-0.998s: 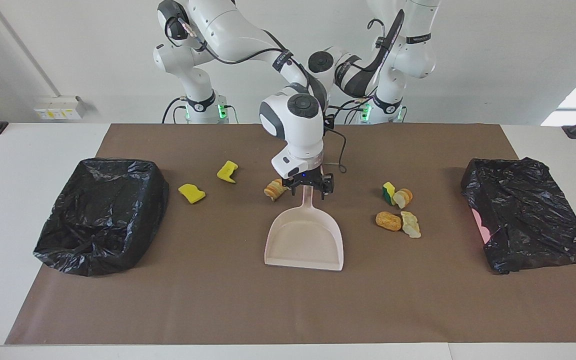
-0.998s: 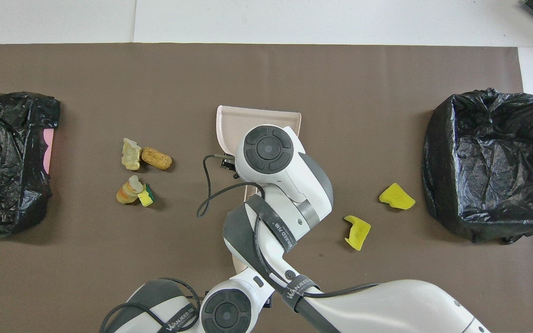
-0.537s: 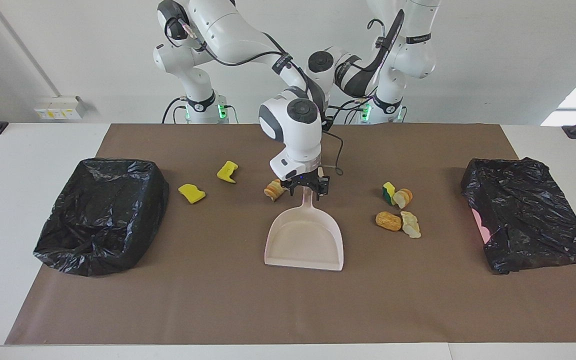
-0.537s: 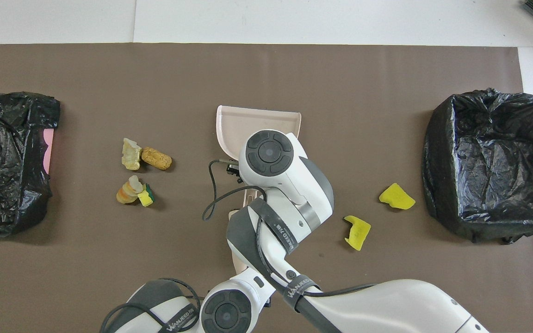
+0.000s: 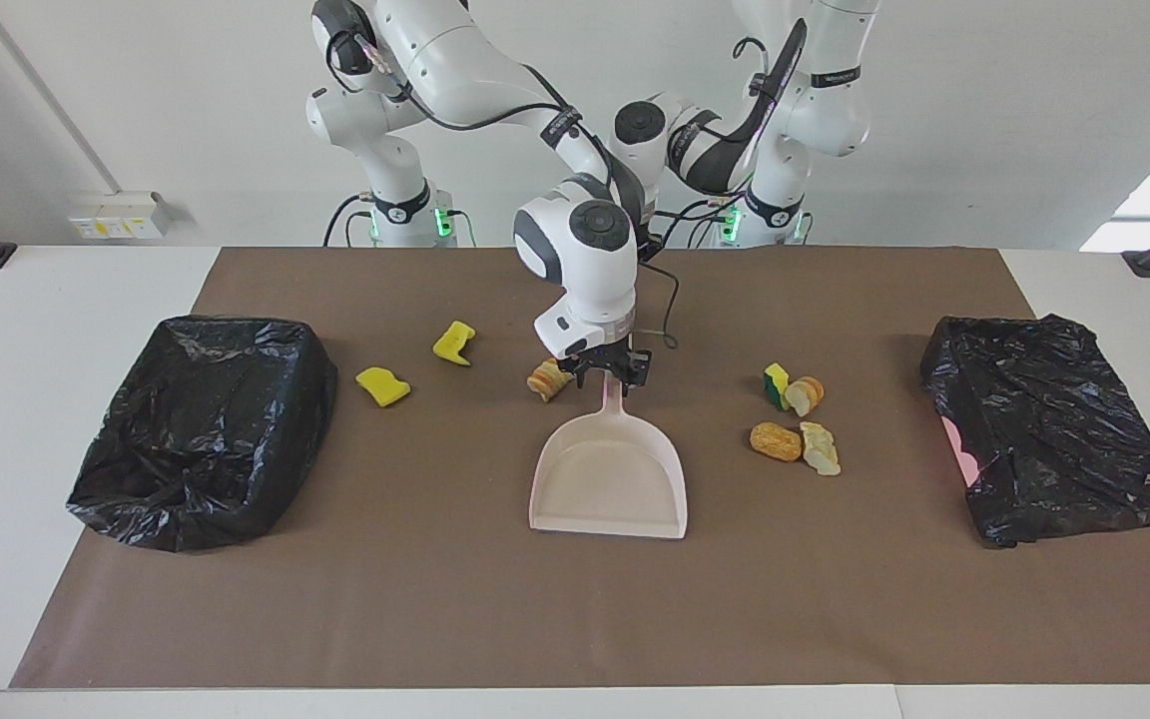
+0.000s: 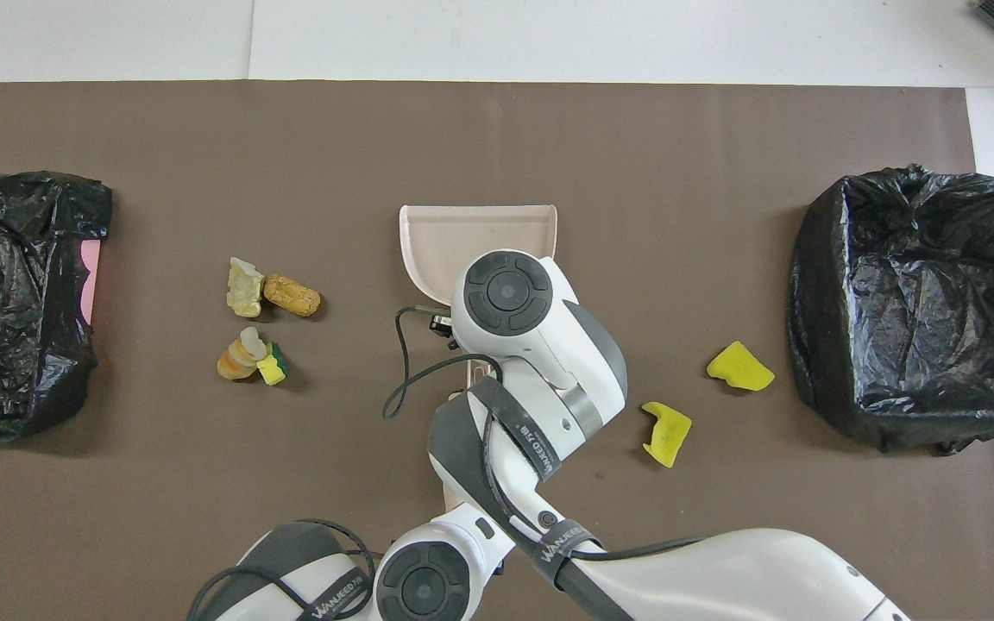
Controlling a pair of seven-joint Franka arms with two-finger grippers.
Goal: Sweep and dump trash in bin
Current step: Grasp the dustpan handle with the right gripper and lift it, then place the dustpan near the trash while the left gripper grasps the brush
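Clamping onto the dustpan (image 5: 610,479) by the top of its handle (image 5: 614,397), right gripper (image 5: 608,374) down at the table, fingers closing in from both sides of the stem (a grip at the very end, likely for leverage when tilting and carrying). Lies flat on the brown mat (image 6: 497,129), open mouth at twelve o'clock, away from the robots, ready to take scraps pushed in.

Reading the clock from the pan, twelve pointing away from the robots: trash not yet gathered. Four pieces (image 6: 260,328) clustered at nine o'clock, one green-backed sponge bit (image 6: 273,369) among tan chunks. Two yellow sponge pieces (image 6: 708,397) at about four o'clock. One more bread-like chunk (image 5: 546,380) just beside the handle, close to the gripper, at risk of a nudge.

Two black-lined bins: one (image 6: 902,302) at three o'clock, open and hollow, near the yellow pieces; the other (image 6: 14,293) at nine o'clock, its bag rumpled over the top.

Left gripper tucked out of sight under the arms at six o'clock, fingers partly open; probably holding something, impossible to tell what.
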